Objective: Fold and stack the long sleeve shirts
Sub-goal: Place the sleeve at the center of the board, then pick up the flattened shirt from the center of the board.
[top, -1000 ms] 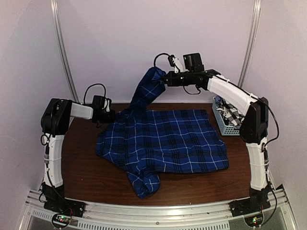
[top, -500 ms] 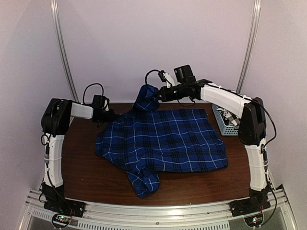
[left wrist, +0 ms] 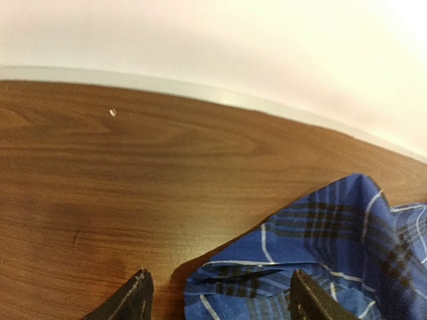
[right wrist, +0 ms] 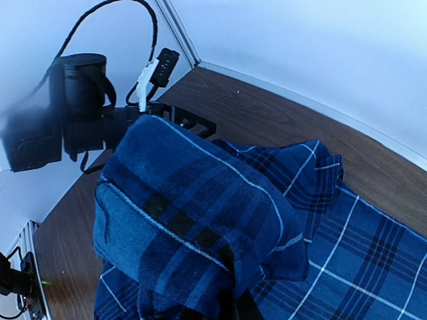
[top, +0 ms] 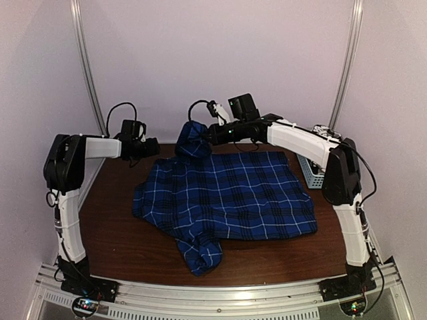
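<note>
- Shirt (top: 227,193) lies flat on the bench (top: 113,233), long axis left-right. Near sleeve (top: 200,257) is bunched at the front edge.
- Right hand (top: 205,135) clamps the far sleeve (top: 191,141), lifted over the shirt's far-left corner. Cloth hides its fingers in the wrist view.
- Left hand (top: 155,148) is wide open at that corner, cloth between its fingers, ungripped.
- We judge the fold goes near-left: the shirt body lies below the right hand, toward the bases.
</note>
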